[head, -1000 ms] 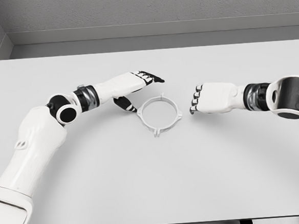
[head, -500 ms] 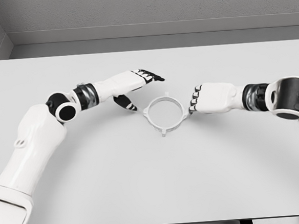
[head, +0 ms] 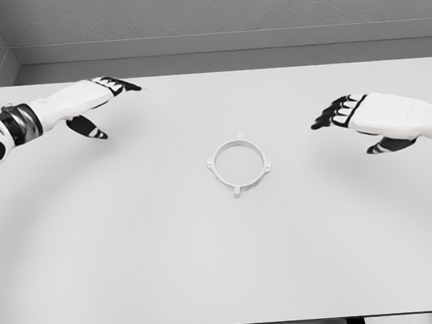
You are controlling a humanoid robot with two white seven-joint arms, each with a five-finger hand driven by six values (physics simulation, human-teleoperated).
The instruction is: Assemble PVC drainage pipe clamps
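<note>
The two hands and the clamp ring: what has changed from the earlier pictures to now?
Both hands have drawn back from the clamp ring: the left hand went out to the far left, the right hand out to the right, both with open fingers and holding nothing. The ring, which slid a little to the right a moment earlier, now lies alone on the table, where it was half a second ago.

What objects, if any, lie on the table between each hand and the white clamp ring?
Nothing visible does. The clamp ring lies alone near the middle of the table. The left hand is at the far left and the right hand at the right, both open, with only bare tabletop between them and the ring.
</note>
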